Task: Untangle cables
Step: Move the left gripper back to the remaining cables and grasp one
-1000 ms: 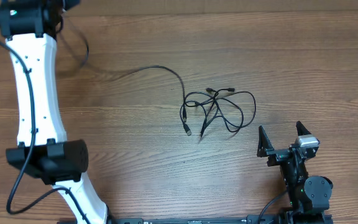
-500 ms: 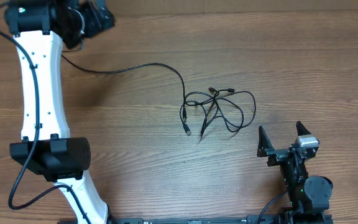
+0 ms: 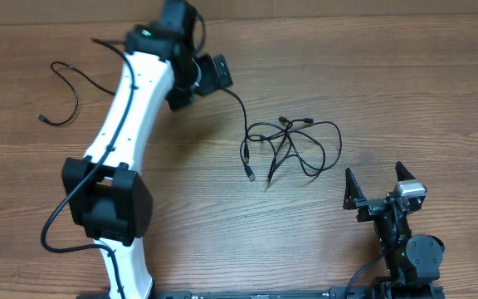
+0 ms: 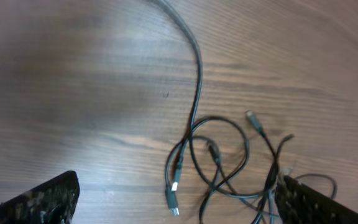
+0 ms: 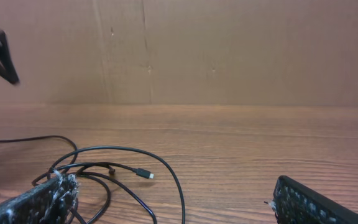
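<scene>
Two left fingers (image 4: pixel 36 202) wide, cables (image 4: pixel 196 106) between (tangled)

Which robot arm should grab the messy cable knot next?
Probably the left. The left gripper hovers open above the cables, its camera looking down on them. The right gripper sits open, off to the right of them.

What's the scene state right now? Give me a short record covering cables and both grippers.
tangle: knotted cables mid-scene, with one strand trailing toward the left arm
loose cable end: lies at far left, part of the trailing strand
left gripper: open, empty, above the trailing strand
right gripper: open, empty, clear of the cables
</scene>
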